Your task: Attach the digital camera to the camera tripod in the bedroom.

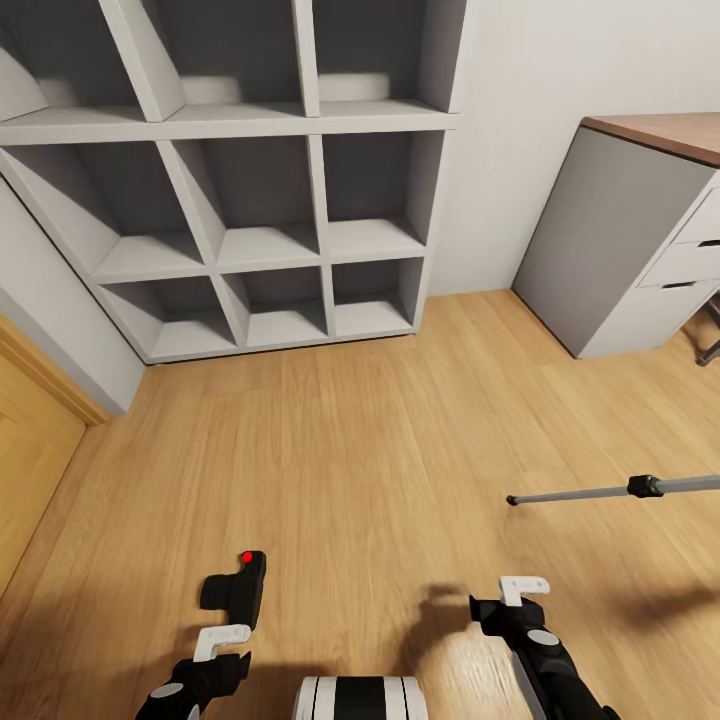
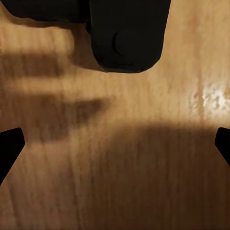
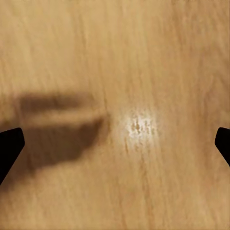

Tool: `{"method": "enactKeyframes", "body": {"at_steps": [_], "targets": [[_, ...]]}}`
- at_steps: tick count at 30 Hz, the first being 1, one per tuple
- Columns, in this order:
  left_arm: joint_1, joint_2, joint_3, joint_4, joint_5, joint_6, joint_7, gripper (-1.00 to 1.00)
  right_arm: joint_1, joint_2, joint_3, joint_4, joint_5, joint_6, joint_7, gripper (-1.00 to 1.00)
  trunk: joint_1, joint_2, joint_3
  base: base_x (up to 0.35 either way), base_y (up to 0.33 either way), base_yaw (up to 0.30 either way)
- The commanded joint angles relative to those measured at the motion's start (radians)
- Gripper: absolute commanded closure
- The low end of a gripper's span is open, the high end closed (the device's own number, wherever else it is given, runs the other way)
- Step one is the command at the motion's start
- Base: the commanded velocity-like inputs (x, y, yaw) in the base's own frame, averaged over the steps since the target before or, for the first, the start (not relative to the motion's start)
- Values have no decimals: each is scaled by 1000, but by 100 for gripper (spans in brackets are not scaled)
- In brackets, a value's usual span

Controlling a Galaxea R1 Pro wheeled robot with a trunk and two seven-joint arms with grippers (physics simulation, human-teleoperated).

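Note:
The digital camera [image 1: 236,592], small and black with a red button on top, lies on the light wood floor just ahead of my left gripper [image 1: 222,645]. In the left wrist view the camera [image 2: 127,33] sits beyond the fingertips [image 2: 9,149], which stand wide apart with only floor between them; the left gripper [image 2: 115,148] is open. One silver leg of the camera tripod [image 1: 600,492] with a black joint reaches in low from the right edge. My right gripper [image 1: 512,603] hangs over bare floor, open [image 3: 115,148] and holding nothing.
A grey cube shelf [image 1: 320,240] stands against the far wall. A grey desk with drawers and a wood top [image 1: 640,250] is at the right. A wooden door [image 1: 30,450] lies at the left edge. Open floor [image 1: 380,450] spreads between them.

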Motion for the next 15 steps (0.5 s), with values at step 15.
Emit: {"method": "enactKeyframes", "body": {"at_steps": [15], "targets": [[0, 1, 1, -28, 7, 12, 1, -100, 0, 0, 0, -2, 3, 7, 5, -100, 0, 0, -1, 0, 0, 0]]}}
